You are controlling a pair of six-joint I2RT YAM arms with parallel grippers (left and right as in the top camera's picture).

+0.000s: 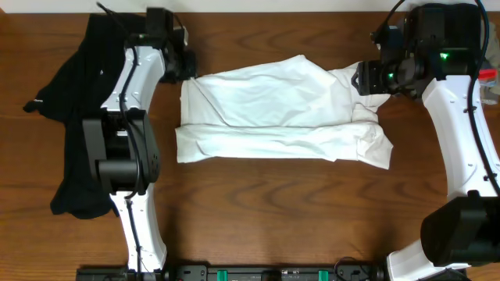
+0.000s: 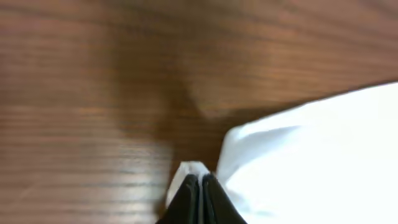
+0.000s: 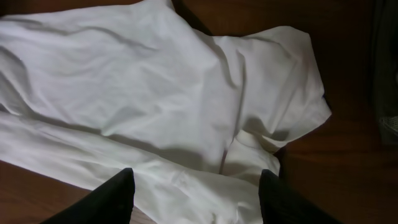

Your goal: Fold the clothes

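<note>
The white T-shirt lies partly folded across the middle of the table, with a long strip folded over along its near edge. My left gripper is at the shirt's far left corner. In the left wrist view its jaws are shut on a small white corner of the shirt. My right gripper hovers over the shirt's right end. In the right wrist view its jaws are wide open above the wrinkled white fabric, holding nothing. The black garment lies loose at the far left.
The black garment runs under and beside the left arm from the far edge to mid-table. The brown wooden table shows in front of the shirt. A red and grey object sits at the right edge.
</note>
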